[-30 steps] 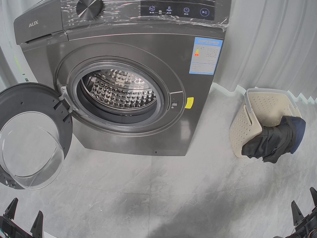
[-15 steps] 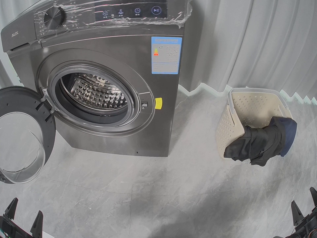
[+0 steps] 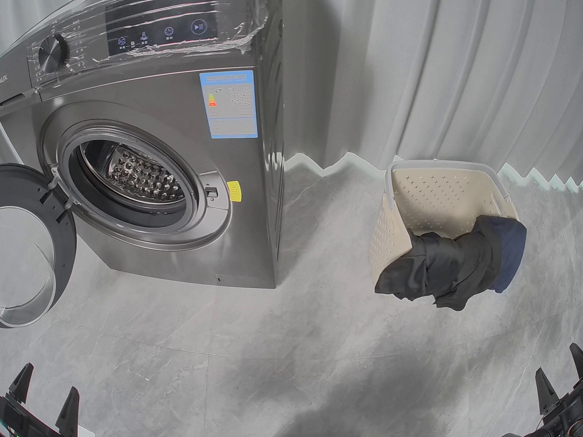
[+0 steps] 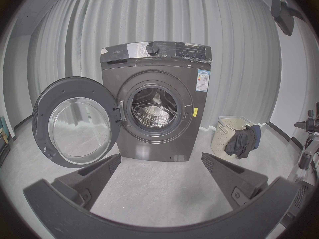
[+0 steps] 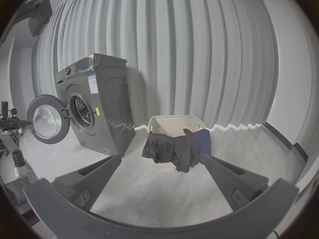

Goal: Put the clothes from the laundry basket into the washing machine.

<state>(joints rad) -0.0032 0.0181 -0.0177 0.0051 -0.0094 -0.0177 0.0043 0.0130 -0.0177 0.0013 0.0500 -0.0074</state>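
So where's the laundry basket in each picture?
Head view: the laundry basket stands on the floor, right of the washing machine.
Left wrist view: laundry basket beside the machine, away from its open door.
Right wrist view: laundry basket nearer, same side of the machine.
Shared landmark: washing machine.

The grey washing machine has a smooth, satin, metal-look shell, with crinkled clear plastic film glinting over its glossy panel. Its perforated drum is bright polished metal. The round door is a matt dark plastic ring around a clear glossy bowl. The cream perforated plastic laundry basket looks matt. The black cloth garment has a faint sheen; the navy cloth piece is duller. The grey stone-look floor is smooth. My left pincer and right pincer are matt dark plastic.
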